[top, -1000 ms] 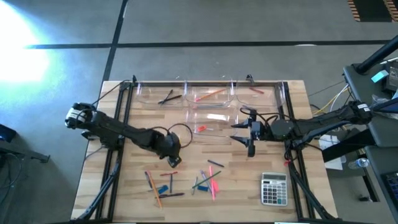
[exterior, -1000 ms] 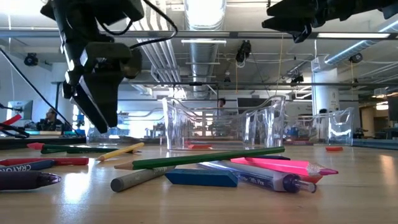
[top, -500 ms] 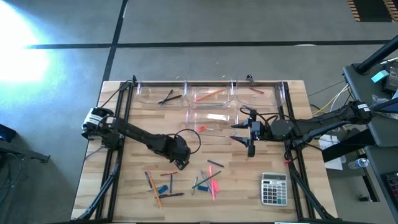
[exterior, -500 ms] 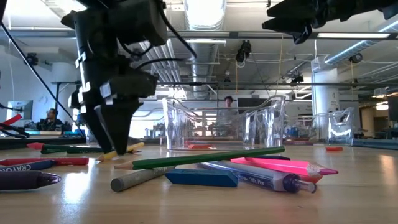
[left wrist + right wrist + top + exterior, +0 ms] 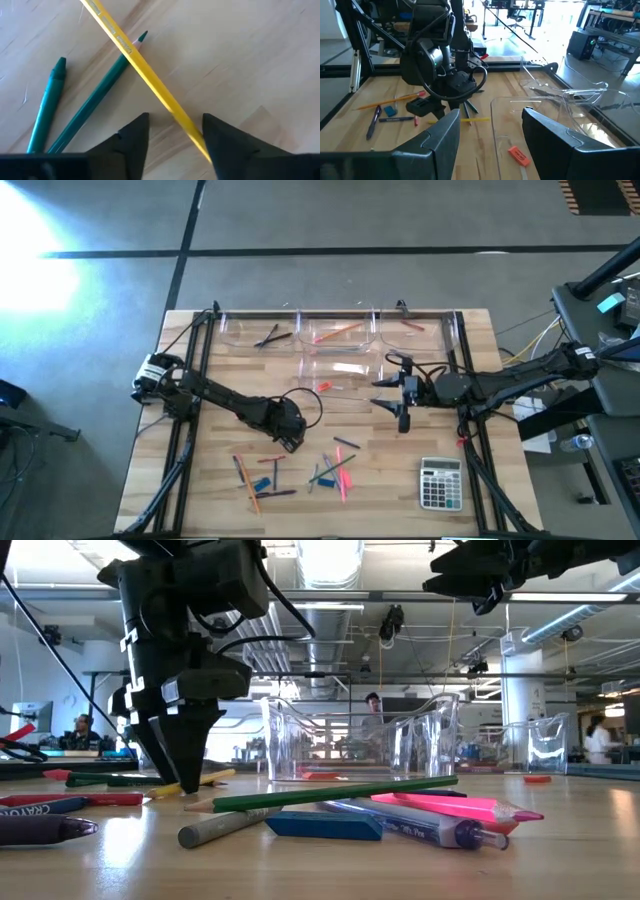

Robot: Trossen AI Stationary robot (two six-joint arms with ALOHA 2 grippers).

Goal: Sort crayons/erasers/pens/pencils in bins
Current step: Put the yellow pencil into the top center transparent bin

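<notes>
While the yellow pencil (image 5: pixel 150 82) lay flat on the wood, running diagonally across the left wrist view, I had the left gripper (image 5: pixel 172 135) down right over it, one finger on each side of the shaft. The fingers were apart and I couldn't see them actually pinching it. A green pencil (image 5: pixel 97 102) and a teal crayon (image 5: pixel 47 107) sat just beside it, the yellow one crossing over the green one's tip.

In the overhead shot the left gripper (image 5: pixel 290 435) was a bit left of the table's (image 5: pixel 200 490) centre. The rest of the loose sticks and a blue eraser (image 5: pixel 261 483) were scattered in the lower middle of the frame. The low camera had a green pencil (image 5: pixel 335 795), a pink stick (image 5: pixel 455 807) and a blue block (image 5: pixel 322 826) up close in front.

The clear bins (image 5: pixel 338 332) were lined up along the top edge of the table, with one more (image 5: pixel 345 372) just below the middle one. One had an orange pencil, one had dark pens.

Right gripper (image 5: pixel 403 395) hung over the right-centre of the table by that lower bin, fingers spread wide and holding nothing. Grey calculator (image 5: pixel 441 483) sat at lower right.
</notes>
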